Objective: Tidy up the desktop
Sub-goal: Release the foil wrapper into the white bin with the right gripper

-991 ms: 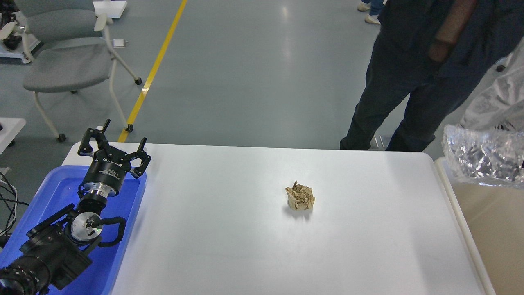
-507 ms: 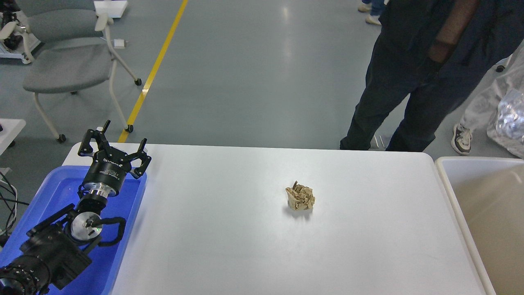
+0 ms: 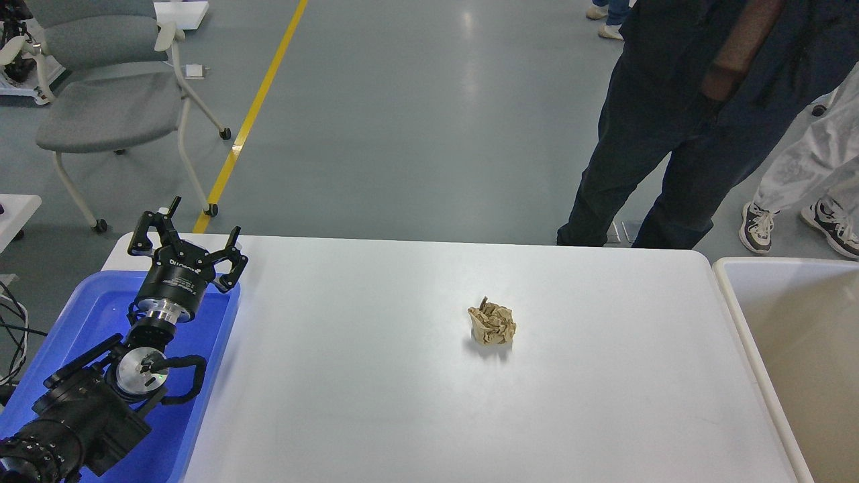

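Note:
The white desktop (image 3: 376, 376) fills the lower middle of the head view. A crumpled ball of brown paper (image 3: 492, 323) lies on it, a little right of centre. My left gripper (image 3: 201, 218) is open and empty, held above the far end of a blue tray (image 3: 94, 315) at the desktop's left edge, far from the paper. My right arm and gripper are out of view.
A beige white-rimmed bin (image 3: 802, 335) stands against the desktop's right edge. A person in dark clothes (image 3: 678, 114) stands behind the far right corner, another in white trousers (image 3: 805, 181) beside them. A grey wheeled chair (image 3: 114, 100) stands at far left.
A clear crumpled plastic bag that hung over the bin at the right has moved right and out of view. My left arm has not moved.

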Controlling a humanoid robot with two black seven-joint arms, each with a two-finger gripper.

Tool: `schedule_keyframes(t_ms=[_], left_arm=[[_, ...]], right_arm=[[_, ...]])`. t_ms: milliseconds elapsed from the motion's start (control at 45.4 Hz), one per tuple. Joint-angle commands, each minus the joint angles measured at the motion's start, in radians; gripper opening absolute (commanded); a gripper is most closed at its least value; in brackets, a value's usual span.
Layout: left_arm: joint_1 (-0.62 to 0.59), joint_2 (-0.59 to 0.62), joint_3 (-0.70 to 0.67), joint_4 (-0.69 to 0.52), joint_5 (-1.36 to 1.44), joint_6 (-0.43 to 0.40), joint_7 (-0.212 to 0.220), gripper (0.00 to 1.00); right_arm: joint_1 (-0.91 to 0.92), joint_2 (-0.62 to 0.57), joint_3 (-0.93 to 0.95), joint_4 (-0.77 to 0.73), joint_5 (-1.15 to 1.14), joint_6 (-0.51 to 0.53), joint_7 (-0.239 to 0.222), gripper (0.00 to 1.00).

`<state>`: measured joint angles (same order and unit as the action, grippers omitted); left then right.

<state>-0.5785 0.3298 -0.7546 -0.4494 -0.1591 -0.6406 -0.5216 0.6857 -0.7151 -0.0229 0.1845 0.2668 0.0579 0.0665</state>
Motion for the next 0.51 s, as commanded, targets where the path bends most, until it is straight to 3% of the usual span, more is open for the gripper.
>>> schedule_keyframes(t_ms=[0,242,485], left_arm=[[0.0,0.0,0.0,0.0,0.0,0.001,0.0,1.0],[0.0,0.0,0.0,0.0,0.0,0.001,-0.002,1.0],[0.0,0.0,0.0,0.0,0.0,0.002,-0.002,1.0]], right_arm=[[-0.078,0.069,0.126,-0.008,0.106,-0.091,-0.114,0.0],[-0.141,0.181,0.12,-0.074,0.083,-0.125,-0.109,0.0],[-0.153,0.195,0.123,-0.079,0.0,-0.121,-0.105,0.0]])
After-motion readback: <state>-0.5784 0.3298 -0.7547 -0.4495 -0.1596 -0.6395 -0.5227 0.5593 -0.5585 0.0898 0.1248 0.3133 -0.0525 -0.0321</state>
